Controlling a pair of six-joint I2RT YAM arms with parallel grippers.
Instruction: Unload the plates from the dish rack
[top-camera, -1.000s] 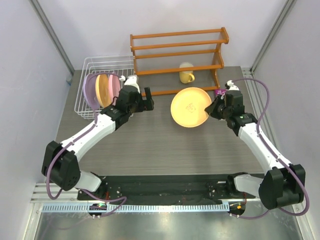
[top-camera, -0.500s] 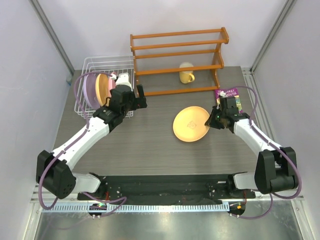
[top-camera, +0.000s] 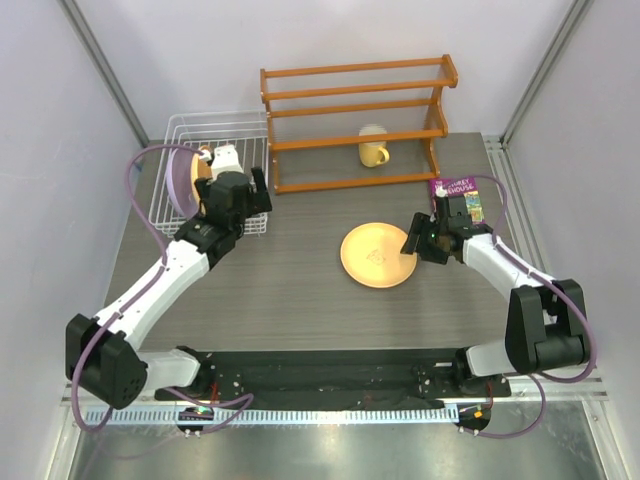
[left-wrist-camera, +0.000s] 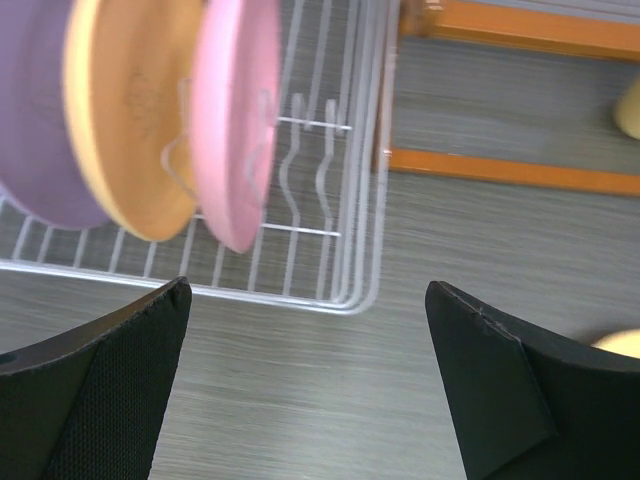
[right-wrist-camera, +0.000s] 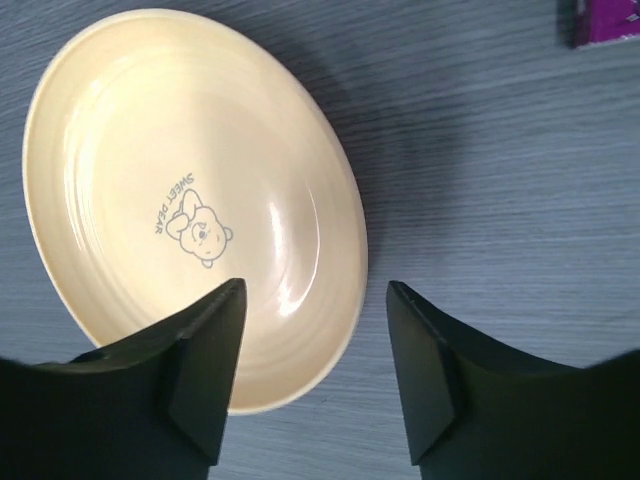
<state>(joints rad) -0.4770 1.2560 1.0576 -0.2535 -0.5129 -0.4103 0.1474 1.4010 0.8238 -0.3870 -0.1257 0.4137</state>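
One yellow-orange plate (top-camera: 378, 255) (right-wrist-camera: 190, 200) with a bear print lies flat on the table. My right gripper (top-camera: 413, 241) (right-wrist-camera: 315, 290) is open and straddles its right rim, one finger over the plate and one over the table. The white wire dish rack (top-camera: 205, 128) (left-wrist-camera: 330, 292) stands at the back left. In it three plates stand on edge: purple (left-wrist-camera: 35, 110) (top-camera: 180, 178), yellow-orange (left-wrist-camera: 130, 110) and pink (left-wrist-camera: 235, 110). My left gripper (top-camera: 258, 195) (left-wrist-camera: 305, 300) hangs wide open and empty just in front of the rack's near right corner.
An orange wooden slatted shelf (top-camera: 355, 110) (left-wrist-camera: 500, 170) stands at the back beside the rack, with a yellow mug (top-camera: 373, 147) on its lower level. A purple booklet (top-camera: 457, 190) (right-wrist-camera: 605, 20) lies behind the right gripper. Walls close in both sides.
The right gripper brought the yellow-orange plate down flat onto the table and opened its jaws. The left gripper moved back and left, closer to the dish rack.
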